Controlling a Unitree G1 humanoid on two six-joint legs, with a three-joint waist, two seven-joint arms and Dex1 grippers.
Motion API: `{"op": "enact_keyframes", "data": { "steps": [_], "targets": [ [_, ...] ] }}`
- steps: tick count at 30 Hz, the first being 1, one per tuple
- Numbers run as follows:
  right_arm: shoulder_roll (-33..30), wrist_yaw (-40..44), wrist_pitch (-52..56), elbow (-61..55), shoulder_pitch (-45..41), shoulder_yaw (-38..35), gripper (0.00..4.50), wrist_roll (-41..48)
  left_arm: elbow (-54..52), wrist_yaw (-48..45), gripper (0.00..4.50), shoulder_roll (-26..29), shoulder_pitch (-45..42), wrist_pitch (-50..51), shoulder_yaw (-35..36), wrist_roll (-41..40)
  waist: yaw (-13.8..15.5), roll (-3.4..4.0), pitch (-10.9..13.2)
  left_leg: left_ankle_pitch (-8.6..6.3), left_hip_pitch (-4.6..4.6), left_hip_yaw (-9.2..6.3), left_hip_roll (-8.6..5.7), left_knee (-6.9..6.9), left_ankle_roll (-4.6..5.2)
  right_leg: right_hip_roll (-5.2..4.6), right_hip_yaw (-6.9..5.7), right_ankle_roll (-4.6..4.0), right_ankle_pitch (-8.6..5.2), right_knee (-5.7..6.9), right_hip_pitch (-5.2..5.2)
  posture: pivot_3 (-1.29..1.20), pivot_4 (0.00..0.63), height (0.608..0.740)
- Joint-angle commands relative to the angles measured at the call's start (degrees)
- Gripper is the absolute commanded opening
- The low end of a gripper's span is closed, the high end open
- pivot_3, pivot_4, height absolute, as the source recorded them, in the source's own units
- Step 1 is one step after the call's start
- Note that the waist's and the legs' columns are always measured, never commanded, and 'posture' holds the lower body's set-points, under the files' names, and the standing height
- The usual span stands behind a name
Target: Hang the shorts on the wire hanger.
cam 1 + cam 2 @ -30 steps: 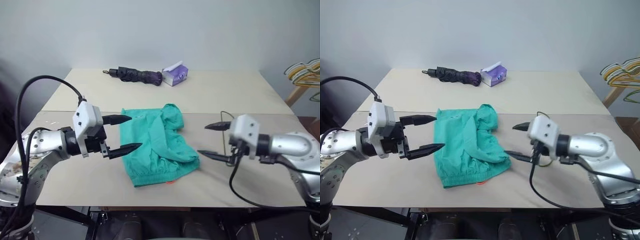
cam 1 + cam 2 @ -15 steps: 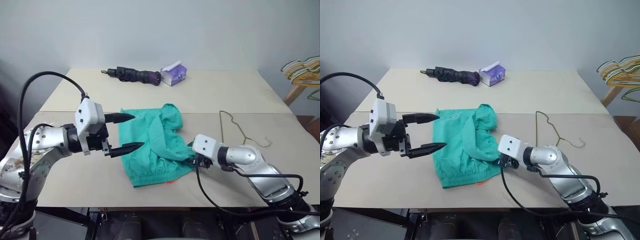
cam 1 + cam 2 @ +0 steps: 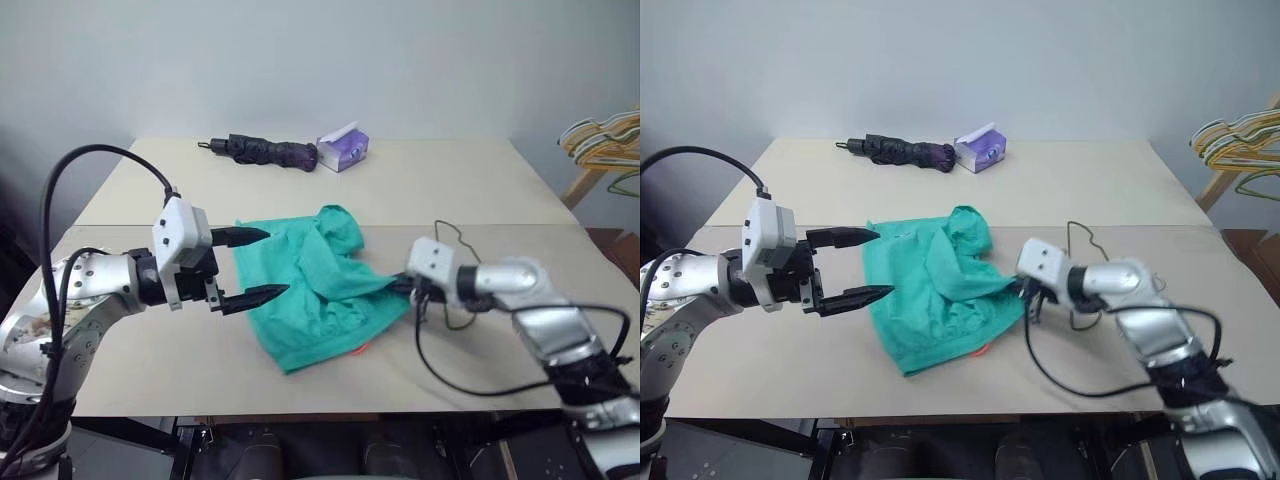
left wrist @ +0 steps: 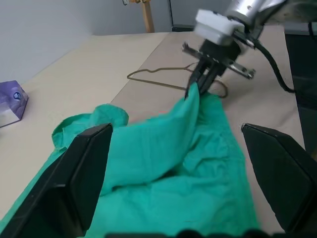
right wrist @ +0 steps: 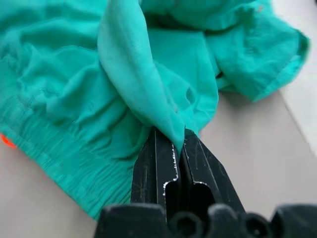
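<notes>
The wire hanger (image 3: 452, 238) is largely hidden behind the right gripper (image 3: 398, 287) and its cable at centre right. The bunch of pastel hangers (image 3: 607, 138) is cut off by the right edge (its rack too). The shorts' orange tag (image 3: 360, 349) seems mostly tucked under cloth.

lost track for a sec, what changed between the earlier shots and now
The right hand, open beside the shorts a second ago, moved in to their right side, shut on a fold of the cloth and has begun pulling it up and toward the wire hanger; the shorts have shifted and bunched a little. The left hand stayed open in place; the hanger, umbrella and tissue pack lie as before.
</notes>
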Motion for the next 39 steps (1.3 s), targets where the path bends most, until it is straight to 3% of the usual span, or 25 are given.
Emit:
{"op": "enact_keyframes", "data": {
  "steps": [1, 3, 7, 9, 11, 17, 20, 21, 24, 28, 31, 33, 39],
  "targets": [
    [0.31, 5.79, -10.12, 16.88, -9.38, -0.76, 0.02, -1.75, 0.33, 0.30, 4.50, -0.46, -1.97, -1.16, -1.05, 0.90, -0.48, 0.02, -0.03, 0.00, 0.02, 0.01, 0.02, 0.00, 0.00, 0.02, 0.01, -0.02, 0.02, 0.00, 0.00, 0.00, 0.001, 0.740],
    [1.58, 4.77, -16.38, 28.57, -15.18, 1.52, 0.02, -6.38, 0.91, 0.21, 4.50, -1.03, -2.52, -1.49, -1.87, 1.27, -1.09, 0.04, -0.06, 0.01, 0.00, 0.00, 0.02, -0.01, -0.02, 0.02, 0.00, -0.07, 0.04, -0.01, 0.00, 0.00, 0.000, 0.740],
    [5.99, -8.93, -25.03, 48.89, -25.36, 3.84, 0.02, -15.88, 1.75, -0.08, 4.50, -1.94, -3.49, -1.96, -3.09, 2.12, -2.57, 0.03, -0.08, 0.04, -0.03, 0.00, 0.02, -0.02, -0.08, 0.01, 0.01, -0.10, 0.06, 0.01, -0.04, -0.03, 0.000, 0.740],
    [7.22, -14.16, -25.53, 54.08, -28.49, 3.42, 0.50, -17.94, 1.93, -0.23, 4.50, -2.15, -3.81, -2.07, -3.44, 2.31, -3.22, 0.03, -0.08, 0.12, -0.08, -0.04, 0.01, -0.09, -0.21, 0.01, 0.01, -0.10, 0.07, 0.01, -0.08, -0.04, 0.000, 0.740],
    [7.12, -13.42, -26.49, 55.09, -29.27, 3.47, 1.06, -18.88, 2.32, -0.45, 4.50, -2.26, -4.18, -2.14, -3.63, 2.43, -3.57, 0.05, -0.09, 0.16, -0.12, -0.05, 0.01, -0.13, -0.28, 0.00, 0.02, -0.11, 0.07, 0.03, -0.15, -0.04, 0.000, 0.740],
    [3.75, -8.95, -21.27, 41.97, -21.81, 1.10, 3.19, -17.43, 2.91, -1.27, 4.50, -2.41, -4.31, -2.34, -4.08, 2.72, -4.88, 0.09, -0.12, 0.16, -0.12, -0.12, 0.01, -0.14, -0.27, -0.01, 0.00, -0.09, 0.07, 0.04, -0.12, -0.08, 0.000, 0.740],
    [0.47, -6.29, -10.79, 17.55, -10.18, -3.30, 4.29, -12.84, 5.70, -2.65, 4.50, -2.03, -5.10, -3.89, -4.62, 4.17, -4.87, 0.16, -0.16, 0.15, -0.13, -0.17, 0.02, -0.13, -0.27, 0.00, -0.04, -0.08, 0.06, 0.08, -0.12, -0.09, 0.001, 0.740],
    [0.00, -5.79, -7.14, 10.98, -7.31, -4.58, 4.46, -11.35, 6.39, -3.12, 4.50, -1.88, -5.28, -4.35, -4.74, 4.58, -4.85, 0.22, -0.19, 0.15, -0.12, -0.17, 0.01, -0.13, -0.27, 0.00, -0.03, -0.08, 0.06, 0.11, -0.14, -0.09, 0.000, 0.740],
    [-0.90, -4.47, 5.22, -10.36, 1.59, -6.24, 4.46, -7.10, 8.23, -5.02, 4.50, -1.60, -5.96, -5.96, -5.20, 5.63, -5.65, 0.32, -0.24, 0.15, -0.10, -0.14, 0.02, -0.11, -0.26, 0.00, 0.01, -0.07, 0.05, 0.21, -0.16, -0.10, 0.004, 0.740],
    [0.10, -6.94, 16.86, -26.71, 8.47, -4.05, 4.46, -5.84, 8.67, -5.61, 4.50, -2.07, -6.18, -6.36, -5.42, 5.95, -6.16, 0.32, -0.25, 0.15, 0.01, -0.14, 0.05, -0.05, -0.27, 0.05, 0.00, 0.19, -0.10, 0.28, -0.09, -0.11, 0.007, 0.740],
    [2.53, -13.81, 27.37, -33.01, 10.63, 3.34, 4.46, -12.33, 8.12, -5.66, 4.50, -2.48, -5.61, -6.45, -5.69, 6.03, -6.17, 0.31, -0.25, 0.21, 0.01, -0.14, 0.07, 0.03, -0.36, 0.07, 0.00, 0.33, -0.16, 0.28, -0.06, -0.11, 0.007, 0.740],
    [1.22, -16.62, 28.54, -34.95, 11.01, 9.54, 4.46, -19.37, 7.91, -5.64, 4.50, -2.65, -5.35, -6.44, -5.72, 6.09, -6.09, 0.30, -0.25, 0.34, 0.00, -0.13, 0.08, 0.03, -0.57, 0.07, 0.01, 0.35, -0.11, 0.29, -0.09, -0.11, 0.012, 0.740],
    [3.15, -16.46, 38.31, -36.90, 8.00, 19.92, 4.46, -21.78, 8.00, -5.76, 4.50, -2.69, -4.61, -6.91, -5.46, 6.54, -6.01, 0.30, -0.25, 0.42, 0.01, -0.14, 0.12, 0.04, -0.59, 0.11, 0.02, 0.34, -0.02, 0.30, -0.10, -0.09, 0.011, 0.740]
  ]
}}
